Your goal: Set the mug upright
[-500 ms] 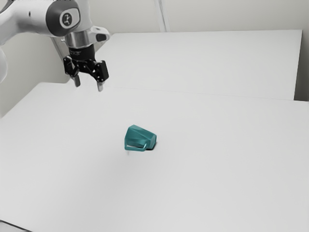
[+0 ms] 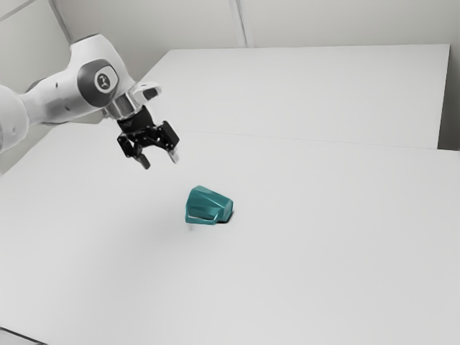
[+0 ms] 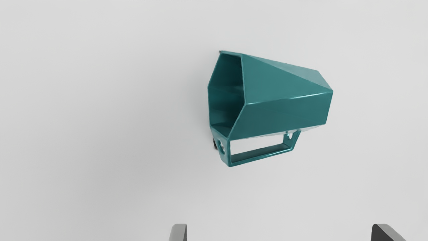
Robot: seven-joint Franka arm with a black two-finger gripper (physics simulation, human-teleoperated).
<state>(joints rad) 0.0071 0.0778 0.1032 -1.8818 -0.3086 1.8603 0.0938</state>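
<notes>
My gripper [image 2: 160, 162] hangs in the air above the table, up and to the left of the mug in the exterior view, tilted, with a gap between it and the mug. The teal faceted mug [image 2: 208, 204] lies on its side, its narrower base toward the exterior view's right and its handle toward that view's bottom. In the wrist view the mug [image 3: 281, 97] shows its hollow mouth and its handle, the handle being the part closest to my fingers. Those of the gripper [image 3: 279, 232] stand wide apart with nothing between them.
A white table [image 2: 323, 251] extends all around the mug. Behind it, a second pale surface [image 2: 309, 93] reaches toward the wall. A dark line crosses the lower left corner of the exterior view.
The arm has come down and toward the exterior view's right, bringing my gripper closer to the mug and tilting it. The mug has stayed where it was.
</notes>
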